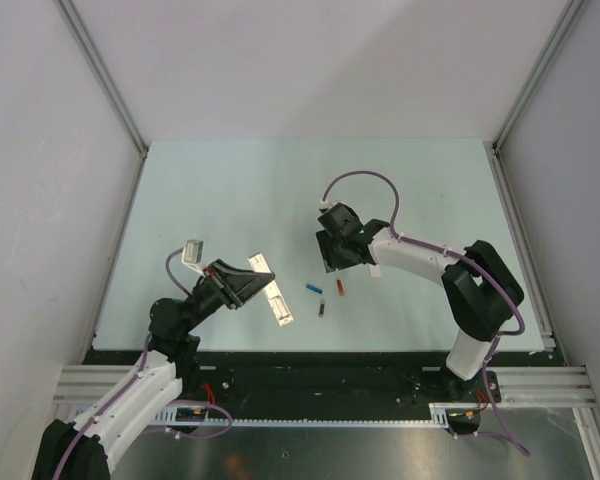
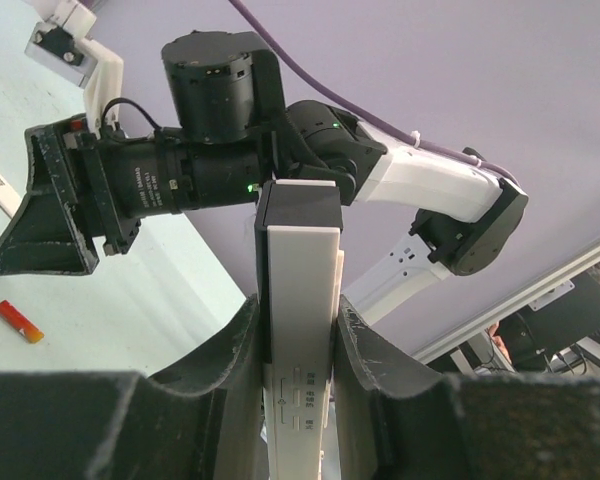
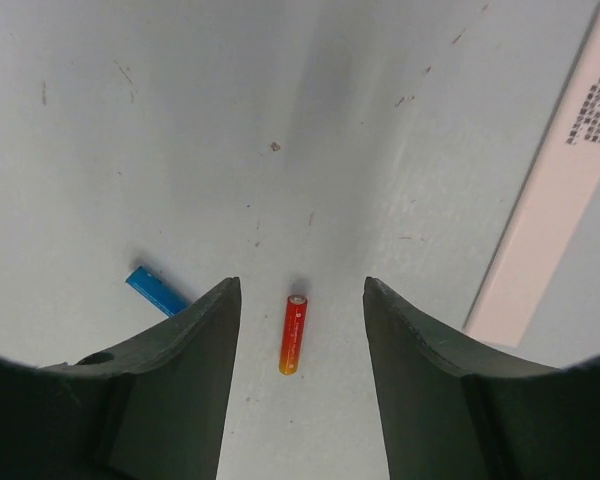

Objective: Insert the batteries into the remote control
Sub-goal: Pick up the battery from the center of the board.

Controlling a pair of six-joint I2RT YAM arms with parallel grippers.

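My left gripper is shut on the remote control, a slim white bar, and holds it tilted off the table; in the left wrist view the bar stands clamped between both fingers. My right gripper is open and hovers over the red battery, which lies between its fingers in the right wrist view without touching them. One blue battery lies just left of it and also shows in the right wrist view. The black battery lies nearer. A second blue battery is not visible.
A flat white strip with a printed label lies on the table right of the red battery, also seen from above. Grey walls and metal posts enclose the pale green table. The right arm fills the left wrist view.
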